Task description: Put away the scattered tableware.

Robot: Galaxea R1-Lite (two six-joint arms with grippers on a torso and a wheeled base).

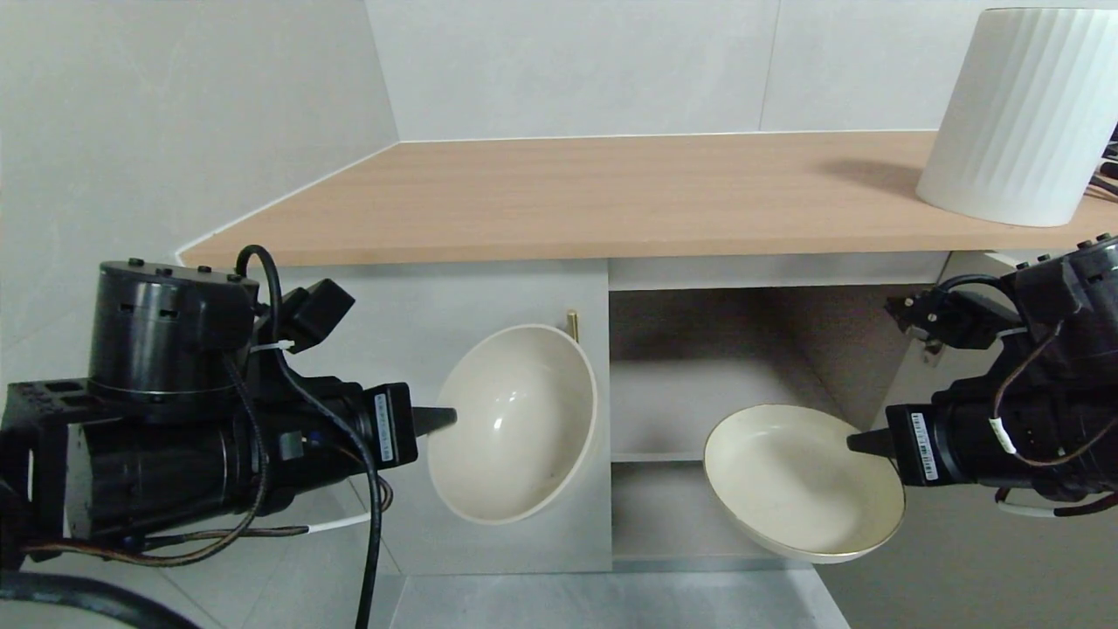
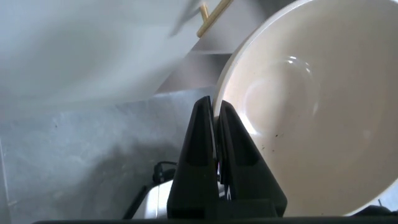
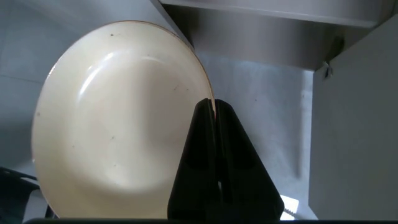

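Left gripper (image 1: 441, 419): clamped on the rim of the deep bowl (image 1: 515, 424), before the closed door (image 1: 419, 332).
Right gripper (image 1: 860, 442): clamped on the rim of the shallow plate (image 1: 799, 480), before the open cabinet (image 1: 699, 367).

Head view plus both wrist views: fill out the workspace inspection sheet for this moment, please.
Surface: wooden countertop above the cabinets.
Job's things: deep bowl held tilted in front of the closed cabinet door; shallow bowl held before the open cabinet compartment, not yet inside.
Clutter: white ribbed container on the countertop's right end.
Tools: left tool shut on the deep bowl's rim; right tool shut on the shallow bowl's rim.
Cables: dark cables at the countertop's right edge, beside the container.
Surroundings: grey tiled wall, grey floor, a shelf inside the open compartment.
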